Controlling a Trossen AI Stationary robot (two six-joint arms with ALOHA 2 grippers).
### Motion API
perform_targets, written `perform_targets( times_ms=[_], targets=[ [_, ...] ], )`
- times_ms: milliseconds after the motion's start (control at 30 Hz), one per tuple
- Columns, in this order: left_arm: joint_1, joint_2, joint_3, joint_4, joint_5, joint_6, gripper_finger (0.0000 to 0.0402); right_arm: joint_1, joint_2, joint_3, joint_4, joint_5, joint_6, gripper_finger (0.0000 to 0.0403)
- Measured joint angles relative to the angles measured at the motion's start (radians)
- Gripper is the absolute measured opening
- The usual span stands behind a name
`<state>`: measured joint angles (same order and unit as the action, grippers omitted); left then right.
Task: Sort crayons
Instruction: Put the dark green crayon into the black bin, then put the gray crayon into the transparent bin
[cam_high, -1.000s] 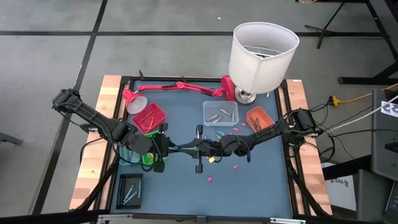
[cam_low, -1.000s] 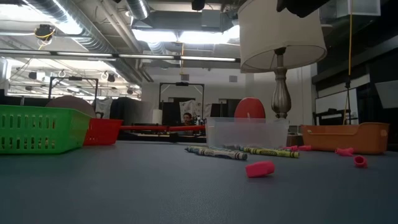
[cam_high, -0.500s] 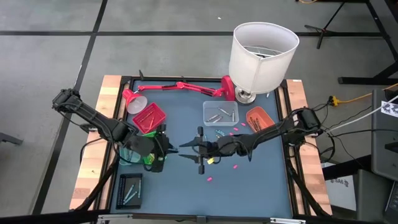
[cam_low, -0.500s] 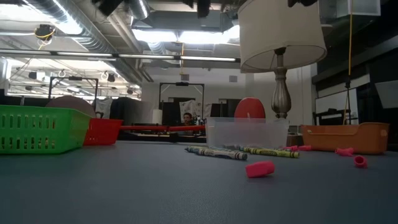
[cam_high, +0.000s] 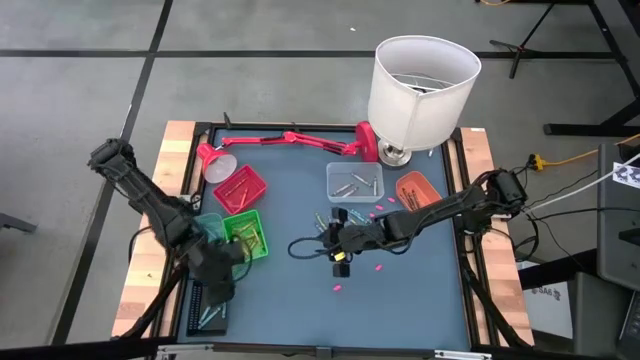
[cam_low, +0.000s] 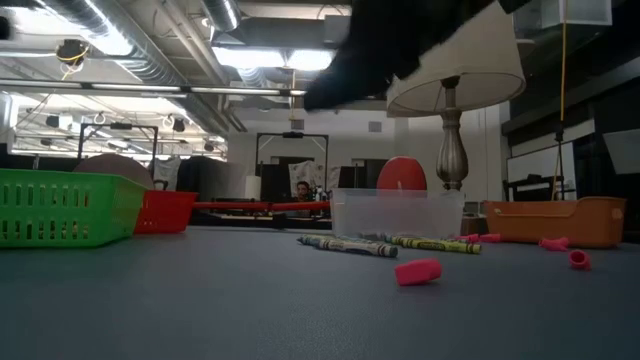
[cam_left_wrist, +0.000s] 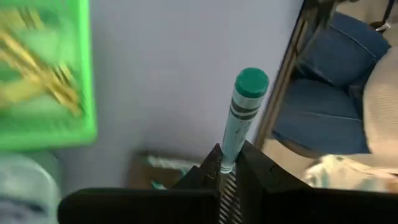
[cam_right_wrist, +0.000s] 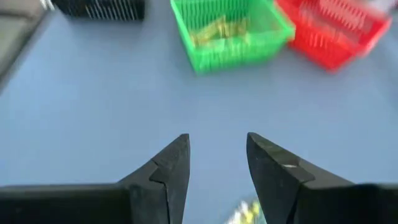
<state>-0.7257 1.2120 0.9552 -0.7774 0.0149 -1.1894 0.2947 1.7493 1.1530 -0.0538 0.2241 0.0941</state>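
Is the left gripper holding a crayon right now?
Yes: in the left wrist view the left gripper is shut on a green crayon, which sticks out from between its fingers.

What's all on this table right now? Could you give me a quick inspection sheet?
Surface: blue mat, wood-edged.
Job's things: crayons loose mid-table; more in green tray, red tray, clear tray, orange tray, black tray.
Clutter: pink bits; lamp; red desk lamp.
Grippers: left gripper shut on teal crayon, near black tray; right gripper open, mid-table.
Cables: beside table's right edge.
Surroundings: workshop, a person far behind.
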Motion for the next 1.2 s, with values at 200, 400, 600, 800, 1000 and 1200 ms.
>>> perform_targets(
  times_ms=[200, 400, 600, 800, 1000, 1200],
  targets=[
    [-0.168, 0.051, 0.0, 0.0, -0.022, -0.314, 0.001, -0.001, 0.001, -0.001, -0.076, 0.001, 0.058, 0.0156],
    [-0.278, 0.138, 0.0, 0.002, -0.023, -0.518, 0.0017, -0.001, 0.001, -0.001, -0.078, 0.002, 0.09, 0.0156],
    [-0.318, 0.2, 0.0, 0.003, -0.024, -0.593, 0.0034, -0.001, 0.007, -0.001, -0.088, 0.001, 0.122, 0.0156],
    [-0.324, 0.23, 0.0, 0.003, -0.024, -0.614, 0.0059, -0.001, 0.007, -0.001, -0.158, 0.002, 0.191, 0.0156],
    [-0.322, 0.236, 0.0, 0.004, -0.033, -0.612, 0.0095, 0.0, 0.007, -0.039, -0.168, -0.009, 0.257, 0.0156],
    [-0.322, 0.236, 0.0, 0.01, -0.101, -0.608, 0.011, 0.0, 0.007, -0.101, -0.149, -0.029, 0.348, 0.0156]
  ],
)
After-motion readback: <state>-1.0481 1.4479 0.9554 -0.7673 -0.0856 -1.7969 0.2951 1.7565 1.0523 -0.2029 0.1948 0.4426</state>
